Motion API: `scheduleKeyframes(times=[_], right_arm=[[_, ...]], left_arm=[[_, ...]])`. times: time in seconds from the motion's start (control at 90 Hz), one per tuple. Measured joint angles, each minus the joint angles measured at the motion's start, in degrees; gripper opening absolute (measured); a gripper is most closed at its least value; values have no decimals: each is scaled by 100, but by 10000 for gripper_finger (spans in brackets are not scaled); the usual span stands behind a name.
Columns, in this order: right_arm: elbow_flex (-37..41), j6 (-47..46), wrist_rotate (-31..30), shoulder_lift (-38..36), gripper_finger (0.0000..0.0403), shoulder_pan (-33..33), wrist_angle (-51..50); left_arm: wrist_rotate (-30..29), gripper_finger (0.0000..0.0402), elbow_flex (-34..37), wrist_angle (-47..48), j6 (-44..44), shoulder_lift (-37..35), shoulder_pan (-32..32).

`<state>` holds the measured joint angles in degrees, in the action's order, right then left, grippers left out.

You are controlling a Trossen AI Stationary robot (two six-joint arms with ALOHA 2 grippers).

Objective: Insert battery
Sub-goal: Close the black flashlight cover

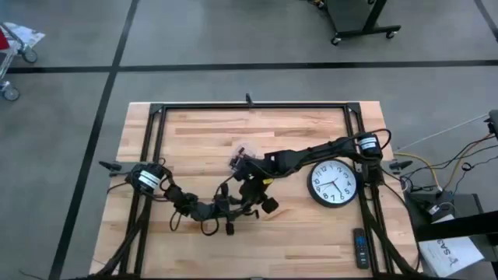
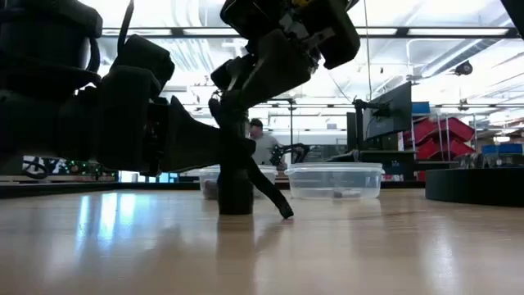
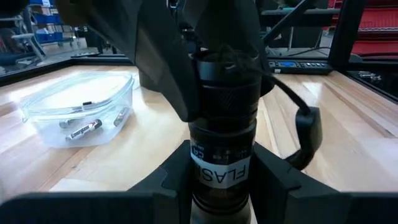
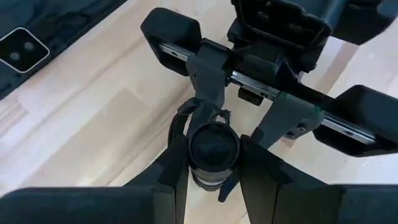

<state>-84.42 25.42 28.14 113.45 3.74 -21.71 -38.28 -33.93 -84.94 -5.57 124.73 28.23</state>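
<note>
Mid-task at the table point(image 1: 194, 132), with no loose battery in either gripper. Upright just to the 6 o'clock side of table centre: a black flashlight point(image 3: 224, 106), base down on the wood. Clamped low on its barrel, the left gripper point(image 3: 221, 168), fingers pressed to both sides. Closed around the upper end from above, the right gripper point(image 4: 213, 165), reaching in from 3 o'clock.

Seen end-on from the right wrist, a capped top with a round button, so no open battery tube on show. Judged from that: either cap not yet unscrewed, or cell already inside and cap going back on; impossible to say which from these pictures. Trailing off the flashlight's side, a black lanyard point(image 3: 305, 134).

Toward 11 o'clock of the flashlight, a clear plastic container point(image 3: 37, 118) holding a few loose batteries point(image 3: 84, 129), likely the supply for this job.

Readable on the barrel's white label point(image 3: 221, 173): "FLAS", the rest hidden by the grip, presumably "FLASHLIGHT". No brand legible.

At 3 o'clock of the flashlight, a round wall clock point(image 1: 333, 184) lying face up. At 4 o'clock, near the table edge, a dark remote control point(image 1: 359, 247), its markings unreadable.
</note>
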Motion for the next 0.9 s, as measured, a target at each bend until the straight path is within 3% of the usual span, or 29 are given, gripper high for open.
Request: scheduleKeyframes(times=[0.489,0.722,0.9], right_arm=[[310,-162,-219,-89,87,-10,199],[565,-709,-226,-92,87,-5,711],[575,-1125,-621,-85,87,54,710]], left_arm=[[-26,93,38,-14,36,4,28],[-72,101,72,-45,35,0,48],[-91,99,86,-52,75,0,50]])
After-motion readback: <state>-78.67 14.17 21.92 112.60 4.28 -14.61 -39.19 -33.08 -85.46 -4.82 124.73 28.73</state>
